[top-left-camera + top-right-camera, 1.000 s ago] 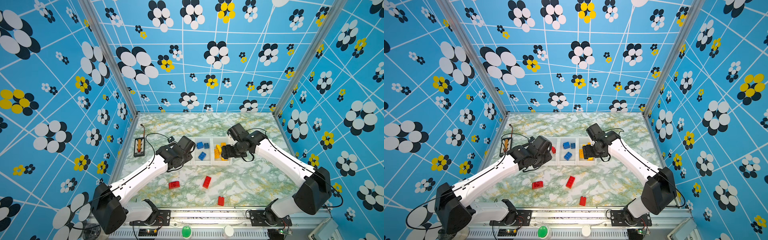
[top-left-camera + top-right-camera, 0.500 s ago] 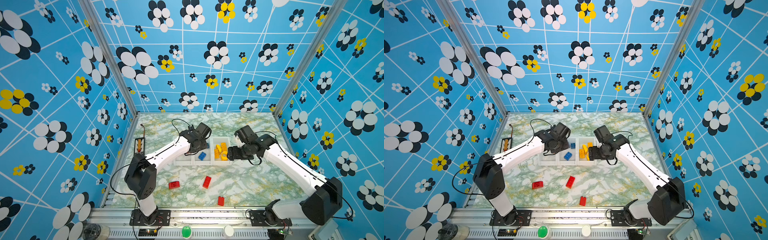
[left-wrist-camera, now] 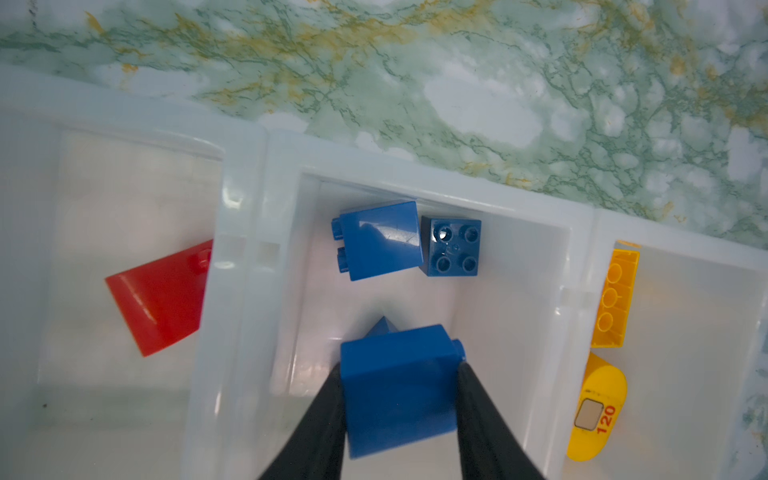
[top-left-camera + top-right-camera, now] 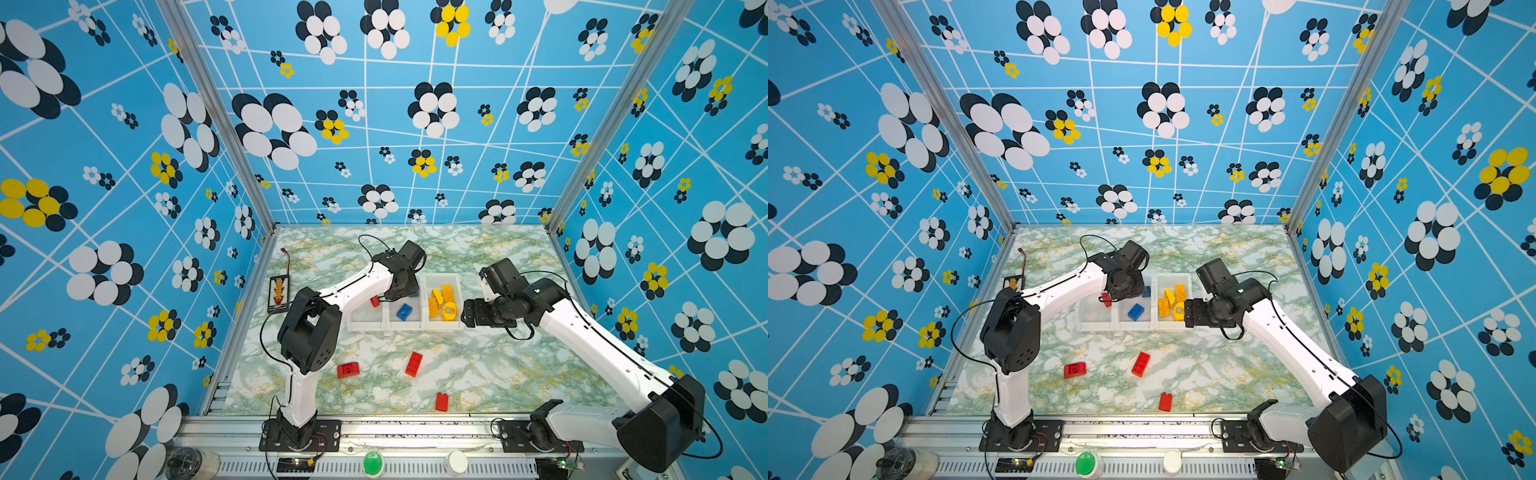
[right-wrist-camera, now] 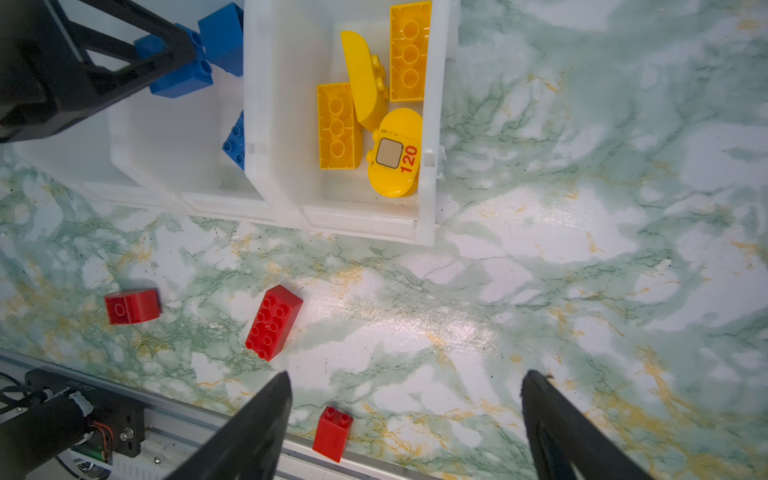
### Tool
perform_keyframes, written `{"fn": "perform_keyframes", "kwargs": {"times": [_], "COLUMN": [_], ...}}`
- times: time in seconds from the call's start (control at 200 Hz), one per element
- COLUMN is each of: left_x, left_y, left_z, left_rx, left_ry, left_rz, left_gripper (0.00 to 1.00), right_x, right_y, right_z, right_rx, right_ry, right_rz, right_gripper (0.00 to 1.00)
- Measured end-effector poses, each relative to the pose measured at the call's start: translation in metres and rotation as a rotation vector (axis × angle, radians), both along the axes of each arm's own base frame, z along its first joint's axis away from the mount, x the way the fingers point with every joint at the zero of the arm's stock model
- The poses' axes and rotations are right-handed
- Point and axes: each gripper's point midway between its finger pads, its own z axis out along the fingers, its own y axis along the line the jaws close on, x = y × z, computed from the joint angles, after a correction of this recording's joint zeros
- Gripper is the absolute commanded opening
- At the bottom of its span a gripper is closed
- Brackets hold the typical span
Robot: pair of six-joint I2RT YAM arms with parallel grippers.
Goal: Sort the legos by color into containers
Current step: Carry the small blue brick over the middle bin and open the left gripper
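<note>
The left gripper was clamped on a blue brick, one black finger pressed to each side, and hung over the middle bin of the three joined white containers. Two other blue legos lay side by side against one wall of that bin. The left bin held a single red piece, and the right bin held four yellow pieces. The right gripper stood empty with its jaws wide apart, over the marble table just beside the right bin. Three loose red bricks lay on the table, well apart from the containers. A small black-framed board sat by the table's left edge.
</note>
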Motion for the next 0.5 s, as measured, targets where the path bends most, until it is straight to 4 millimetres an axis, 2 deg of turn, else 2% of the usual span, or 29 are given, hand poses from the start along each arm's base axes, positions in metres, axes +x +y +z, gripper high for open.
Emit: {"fn": "perform_keyframes", "kwargs": {"times": [0.05, 0.09, 0.22, 0.5], "left_x": [-0.0001, 0.0001, 0.0001, 0.0019], "left_y": [0.0003, 0.0005, 0.0005, 0.0034], "left_z": [-0.0006, -0.0006, -0.0006, -0.0007], "left_rx": [0.002, 0.004, 0.006, 0.008], "left_ry": [0.001, 0.001, 0.000, -0.001], "left_rz": [-0.002, -0.006, -0.010, -0.007], "left_gripper": [0.42, 0.51, 0.64, 0.73], "right_x": [-0.0006, -0.0009, -0.0014, -0.0041], "right_y": [-0.0009, -0.0013, -0.0017, -0.0032], "right_z": [-0.0004, -0.0005, 0.0008, -0.0038], "right_rx": [-0.001, 0.000, 0.005, 0.004], "right_ry": [0.001, 0.001, -0.002, 0.013], "right_rz": [-0.003, -0.007, -0.014, -0.028], "right_gripper": [0.88, 0.88, 0.88, 0.88]}}
